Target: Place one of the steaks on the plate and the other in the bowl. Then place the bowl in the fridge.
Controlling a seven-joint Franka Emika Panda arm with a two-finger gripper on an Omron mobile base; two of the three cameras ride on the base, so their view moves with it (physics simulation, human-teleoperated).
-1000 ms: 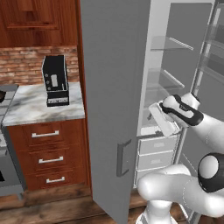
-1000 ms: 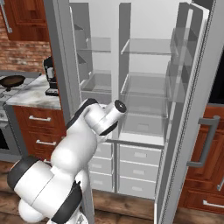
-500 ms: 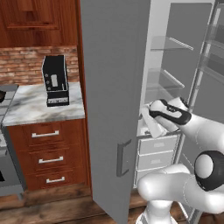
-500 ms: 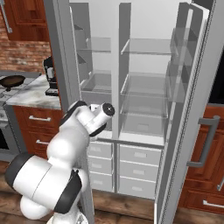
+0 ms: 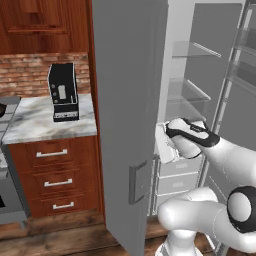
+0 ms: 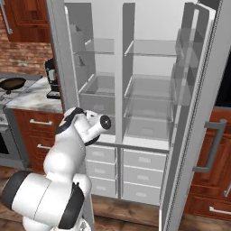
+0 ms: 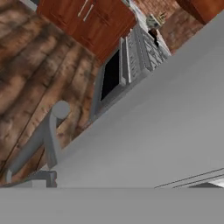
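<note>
Swinging back toward the left door since a second ago, our arm (image 5: pixel 200 137) has drawn out of the fridge (image 6: pixel 149 90) and now sits low, its wrist close against the inner edge of the left door (image 5: pixel 127 100). That wide grey door stands open right in our way, its handle (image 5: pixel 136 182) facing the room, and in the hand view its flat panel sits just ahead of us with the handle (image 7: pixel 46 140) at the lower left over the wooden floor (image 7: pixel 39 74). We can't see the tool in these pictures, but its jaws stand wide apart. Inside the fridge we see bare glass shelves (image 6: pixel 149 47) and drawers (image 6: pixel 142 160) below. On the bench (image 5: pixel 47 117) a black coffee machine (image 5: pixel 63 91) stands near the brick wall.
</note>
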